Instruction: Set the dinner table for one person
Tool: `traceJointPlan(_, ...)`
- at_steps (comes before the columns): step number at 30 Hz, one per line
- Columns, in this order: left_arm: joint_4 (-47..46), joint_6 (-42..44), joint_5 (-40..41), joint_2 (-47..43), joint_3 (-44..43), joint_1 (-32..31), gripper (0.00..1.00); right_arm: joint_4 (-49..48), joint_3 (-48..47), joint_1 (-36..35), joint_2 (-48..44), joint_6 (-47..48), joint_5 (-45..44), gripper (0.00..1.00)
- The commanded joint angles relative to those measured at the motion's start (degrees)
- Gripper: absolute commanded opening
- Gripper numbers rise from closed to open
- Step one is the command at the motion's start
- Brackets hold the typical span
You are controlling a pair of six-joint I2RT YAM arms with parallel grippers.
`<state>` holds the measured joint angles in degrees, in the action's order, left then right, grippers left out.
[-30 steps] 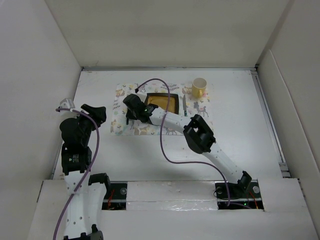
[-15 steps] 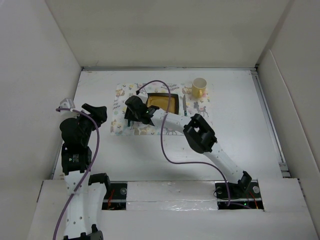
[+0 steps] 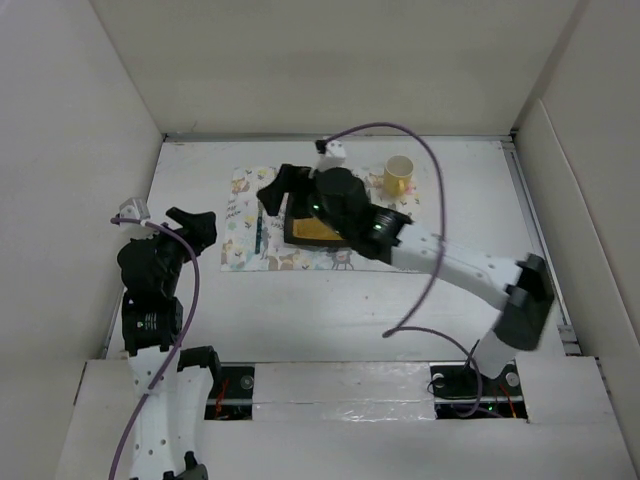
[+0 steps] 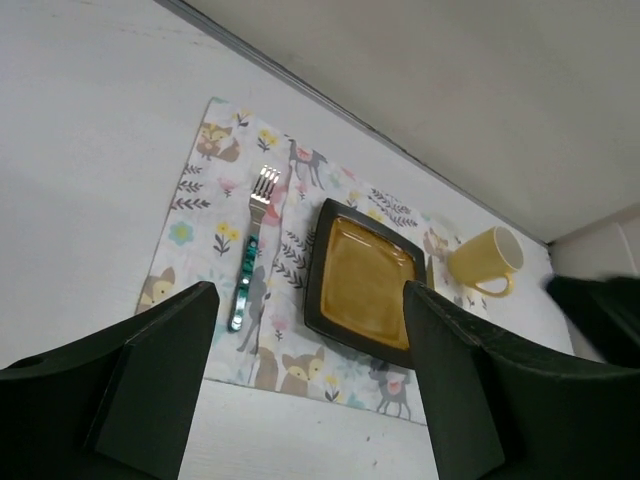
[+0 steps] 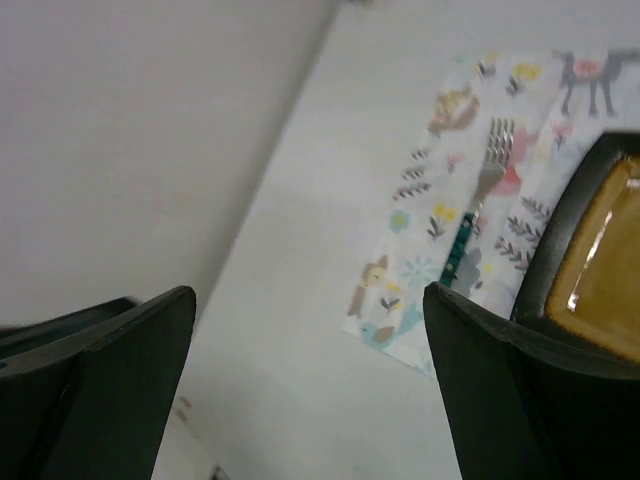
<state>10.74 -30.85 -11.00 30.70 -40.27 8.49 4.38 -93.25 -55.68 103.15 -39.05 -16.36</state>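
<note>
On the white dinner table (image 3: pixel 470 215) lies a patterned cloth (image 3: pixel 238 250). A teal-handled fork (image 4: pixel 250 262) rests on it left of a square yellow plate with a dark rim (image 4: pixel 368 282); a yellow mug (image 4: pixel 483 261) stands right of the plate. From above, the fork (image 3: pixel 258 228) shows as a thin dark line. My right gripper (image 3: pixel 275 188) hovers open and empty above the cloth's far left part. Its wrist view shows the fork (image 5: pixel 475 215) and plate (image 5: pixel 600 260) below. My left gripper (image 3: pixel 197 222) stands open and empty left of the cloth.
White walls enclose the table on three sides. My raised right arm (image 3: pixel 440 255) stretches across the cloth and hides part of the plate (image 3: pixel 308 232) from above. The mug (image 3: pixel 398 177) sits near the cloth's far right corner.
My right gripper has opened, risen from the cloth left of the plate and left the fork lying there; its elbow has swung out to the right. The left arm has barely moved.
</note>
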Motion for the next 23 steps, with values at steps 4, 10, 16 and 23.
traceJointPlan(4, -3.1, 0.9, -9.4, -3.2, -6.5, 0.4, 0.76, -12.7, 27.3, -3.2, -39.2, 15.9, -13.8, 1.00)
traceJointPlan(10, 1.9, 1.9, -6.8, -5.5, -13.1, 0.4, 0.78, 1.4, 40.5, 1.1, -69.7, 17.5, -33.4, 1.00)
traceJointPlan(16, 1.9, 2.2, -7.9, -6.8, -9.3, 0.4, 0.78, 6.3, 51.7, 3.8, -88.6, 12.4, -42.2, 1.00)
traceJointPlan(23, 0.4, 2.3, -9.3, -8.4, -3.6, 0.4, 0.79, 1.9, 57.1, 3.8, -85.7, 10.9, -38.0, 1.00)
